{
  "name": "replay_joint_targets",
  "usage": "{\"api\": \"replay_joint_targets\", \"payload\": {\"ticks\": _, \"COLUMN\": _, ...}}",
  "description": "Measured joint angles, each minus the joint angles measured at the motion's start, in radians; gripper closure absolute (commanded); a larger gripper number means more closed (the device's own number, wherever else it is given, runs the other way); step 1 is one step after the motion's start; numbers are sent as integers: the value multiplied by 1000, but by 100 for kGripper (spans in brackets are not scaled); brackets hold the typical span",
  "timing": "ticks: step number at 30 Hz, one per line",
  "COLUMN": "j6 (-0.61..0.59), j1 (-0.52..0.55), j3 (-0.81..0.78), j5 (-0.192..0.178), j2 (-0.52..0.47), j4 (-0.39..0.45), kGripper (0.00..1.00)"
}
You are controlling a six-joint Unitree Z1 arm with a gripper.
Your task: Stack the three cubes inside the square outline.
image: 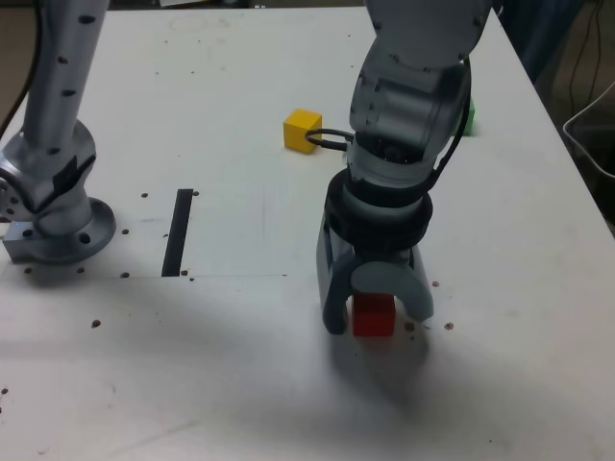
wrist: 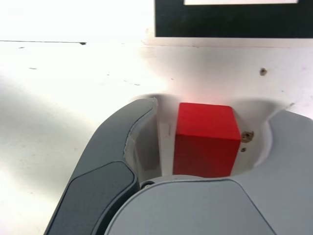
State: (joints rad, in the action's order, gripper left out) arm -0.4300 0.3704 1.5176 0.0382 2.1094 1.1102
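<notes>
The red cube (image: 373, 315) (wrist: 205, 137) rests on the white table between the two fingers of my gripper (image: 377, 322) (wrist: 215, 111). The jaws stand open around it, and the wrist view shows a gap between the cube and the dark finger (wrist: 124, 142). The yellow cube (image: 302, 130) lies farther back, near the table's middle. Behind the arm, only a sliver of the green cube (image: 468, 113) shows. The wrist view catches part of the square outline (wrist: 230, 24) just beyond the red cube; in the exterior view the arm hides it.
A straight narrow black strip (image: 178, 230) lies on the table toward the exterior view's left. The arm's grey base (image: 58, 216) stands at the left edge. Small dark holes dot the tabletop. The table's edge runs down the exterior view's right.
</notes>
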Motion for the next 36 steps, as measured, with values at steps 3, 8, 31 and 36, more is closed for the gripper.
{"api": "replay_joint_targets", "payload": {"ticks": 3, "j6": 5, "j1": 1, "j3": -3, "j5": -4, "j2": 0, "j4": -10, "kGripper": 53}}
{"api": "replay_joint_targets", "payload": {"ticks": 8, "j6": 20, "j1": 1, "j3": -5, "j5": -25, "j2": 0, "j4": -20, "kGripper": 66}}
{"api": "replay_joint_targets", "payload": {"ticks": 31, "j6": 104, "j1": 0, "j3": -13, "j5": -32, "j2": -30, "j4": -64, "kGripper": 82}}
{"api": "replay_joint_targets", "payload": {"ticks": 36, "j6": 117, "j1": -30, "j3": -29, "j5": -107, "j2": -65, "j4": -19, "kGripper": 82}}
